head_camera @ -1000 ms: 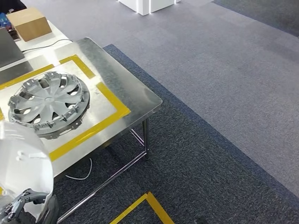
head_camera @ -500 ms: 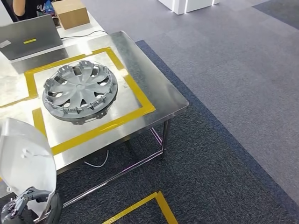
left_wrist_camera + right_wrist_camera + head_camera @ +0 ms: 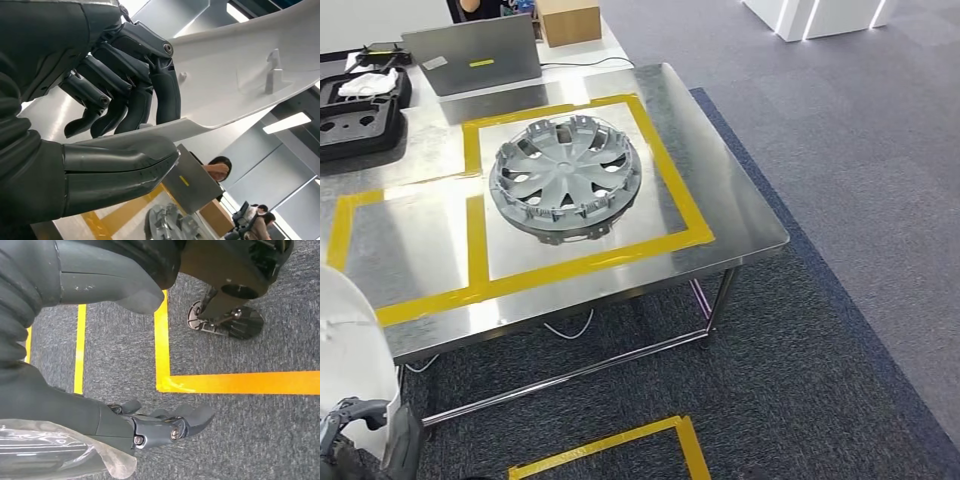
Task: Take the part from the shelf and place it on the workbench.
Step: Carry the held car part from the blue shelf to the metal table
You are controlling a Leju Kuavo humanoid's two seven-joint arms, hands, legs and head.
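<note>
Evidently we hold the white part [image 3: 234, 75] pinched in our left hand [image 3: 113, 115], low beside the steel workbench [image 3: 727, 190], ready to set it down, while our right hand [image 3: 151, 425] hangs loose, holding nothing.

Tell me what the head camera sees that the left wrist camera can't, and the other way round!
Head view alone: most of the steel table, the yellow tape squares, black foam trays and grey carpet. Left wrist view alone: the left hand close up, thumb and fingers gripping the white part's edge, plus ceiling lights. Both share the white part, the grey hubcap, the laptop and the cardboard box.
</note>
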